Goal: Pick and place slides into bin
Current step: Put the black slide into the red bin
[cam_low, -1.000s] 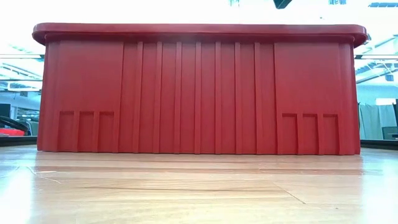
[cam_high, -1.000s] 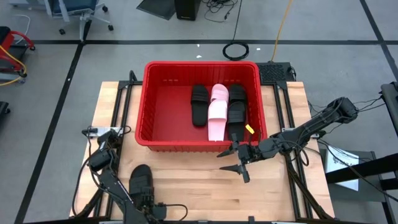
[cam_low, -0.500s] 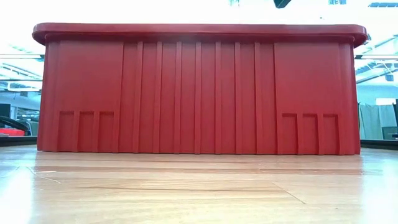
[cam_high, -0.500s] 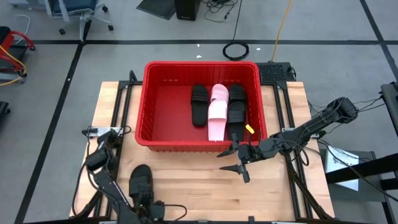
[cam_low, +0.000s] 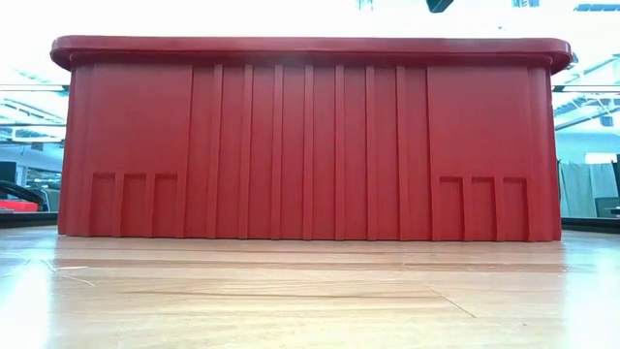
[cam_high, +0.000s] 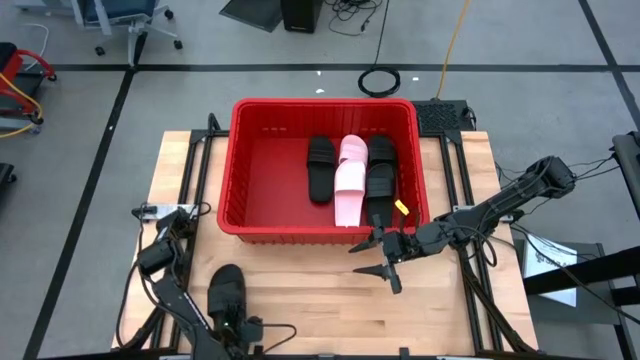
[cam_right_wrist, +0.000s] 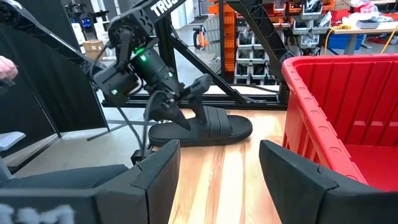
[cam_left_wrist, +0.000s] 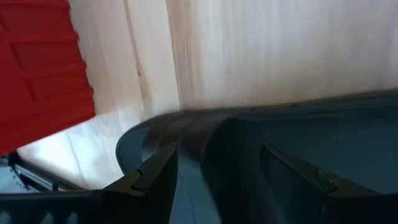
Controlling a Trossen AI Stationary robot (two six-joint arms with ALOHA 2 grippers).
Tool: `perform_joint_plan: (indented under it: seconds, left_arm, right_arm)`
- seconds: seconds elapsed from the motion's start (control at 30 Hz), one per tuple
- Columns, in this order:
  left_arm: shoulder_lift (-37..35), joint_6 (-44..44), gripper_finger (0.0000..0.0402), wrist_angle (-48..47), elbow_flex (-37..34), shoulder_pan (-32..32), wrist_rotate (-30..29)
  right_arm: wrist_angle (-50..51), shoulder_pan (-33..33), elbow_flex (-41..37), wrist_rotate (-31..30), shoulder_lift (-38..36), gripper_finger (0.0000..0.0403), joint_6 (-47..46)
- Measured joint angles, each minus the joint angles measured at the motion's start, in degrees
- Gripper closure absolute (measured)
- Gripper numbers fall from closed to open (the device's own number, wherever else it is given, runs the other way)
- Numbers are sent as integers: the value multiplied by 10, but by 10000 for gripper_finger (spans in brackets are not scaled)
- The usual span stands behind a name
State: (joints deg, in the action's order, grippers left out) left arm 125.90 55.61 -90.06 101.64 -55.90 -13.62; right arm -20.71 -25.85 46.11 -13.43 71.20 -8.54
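At the table's (cam_high: pixel 330 300) near edge the left hand (cam_right_wrist: pixel 176 104) is open over a black slide (cam_high: pixel 226 290); the right hand (cam_high: pixel 380 255) hangs released.

My overhead camera shows a pale wooden tabletop (cam_high: pixel 300 290) standing on a grey floor (cam_high: pixel 520 90) marked with dark tape lines (cam_high: pixel 300 68). A coiled black cable (cam_high: pixel 378 80) and a yellow cord (cam_high: pixel 455 35) lie on the floor beyond it, with an office chair's wheeled base (cam_high: pixel 135 35) at the far corner. Through my right wrist camera I see shelving stacked with storage bins (cam_right_wrist: pixel 249 43) in the room behind.
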Motion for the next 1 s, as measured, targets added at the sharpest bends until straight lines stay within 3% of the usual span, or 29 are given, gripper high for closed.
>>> perform_joint_plan:
  seconds: [0.5,1.0]
  left_arm:
    - [-82,76,183,0,-137,-5,-3]
    - [-83,71,183,1,-145,-4,-40]
  right_arm:
    - [0,0,0,0,0,193,0]
    - [0,0,0,0,0,193,0]
